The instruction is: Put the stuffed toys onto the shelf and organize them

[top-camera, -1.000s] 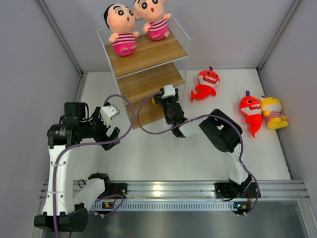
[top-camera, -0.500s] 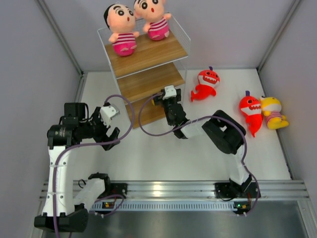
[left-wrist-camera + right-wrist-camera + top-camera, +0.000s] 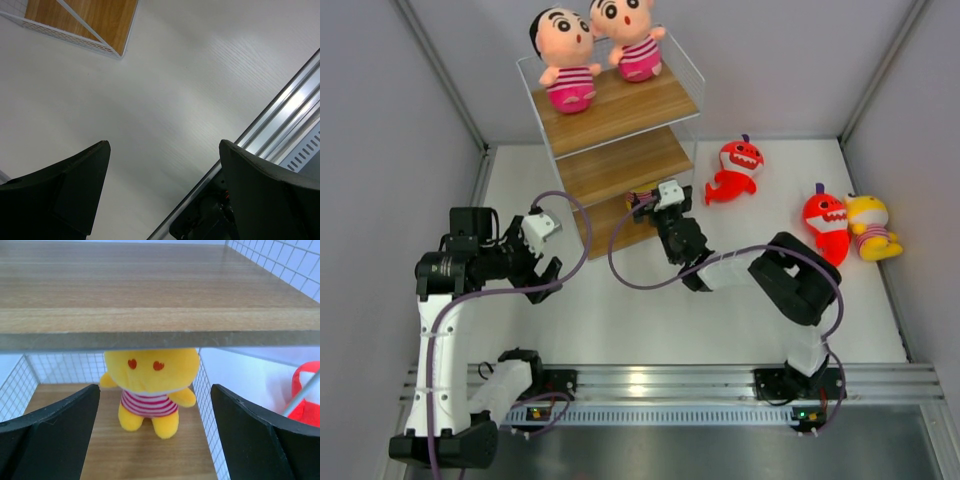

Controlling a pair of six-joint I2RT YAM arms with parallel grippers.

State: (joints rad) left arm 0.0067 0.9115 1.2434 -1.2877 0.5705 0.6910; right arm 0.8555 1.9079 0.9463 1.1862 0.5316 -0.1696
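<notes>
— Checking the right gripper (image 3: 155,387): grasping anything?

— Grasping nothing. Holding both fingers spread wide and pointing into the bottom tier of the shelf (image 3: 620,112), just under the middle board. Facing a yellow doll (image 3: 150,385) sitting upright on the lowest board, deeper in and touching neither finger.

— And looking at the left gripper (image 3: 164,145)?

— Hanging released as well, fingers parted over bare table (image 3: 175,90), near the shelf's lower corner and beside the metal rail (image 3: 285,115). Carrying nothing.

— Counting the other toys now.

— Seeing the left boy doll (image 3: 565,60) and the right boy doll (image 3: 632,38) sitting side by side on the top board, heads touching. Spotting a red shark (image 3: 735,168) lying on the table just right of the shelf. Finding a second red shark (image 3: 825,225) farther right, pressing against a second yellow doll (image 3: 870,228) near the right wall.
</notes>
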